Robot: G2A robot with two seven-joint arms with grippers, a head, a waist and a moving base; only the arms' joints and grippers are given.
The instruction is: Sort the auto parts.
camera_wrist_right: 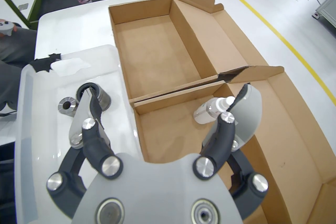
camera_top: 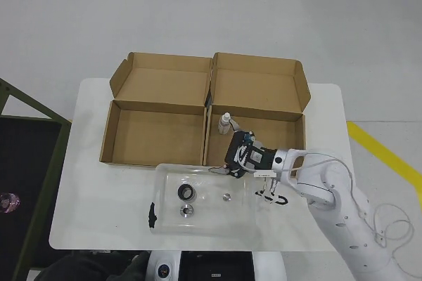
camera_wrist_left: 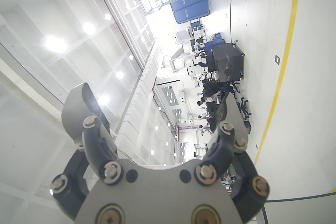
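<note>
White counter (camera_top: pixel 105 211) carries frame-left box (camera_top: pixel 155 137), frame-right box (camera_top: pixel 281 133) and clear tray (camera_top: pixel 211 214). Right hand (camera_wrist_right: pixel 168 104) hangs open over the tray/box border. Left hand (camera_wrist_left: pixel 157 101) is open, aimed out across the room. Metal sleeve (camera_wrist_right: pixel 103 99) and bushing (camera_wrist_right: pixel 67 105) sit in the tray by one finger, white bottle (camera_wrist_right: pixel 210 110) in the frame-right box by the other. Risk: dropping here clips the tray wall or knocks the bottle.

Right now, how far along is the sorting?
Done: one white bottle lies in one cardboard box. In hand: nothing; the right end effector hangs open between tray and box. Left: three metal parts in the clear tray; the other box is empty.
</note>
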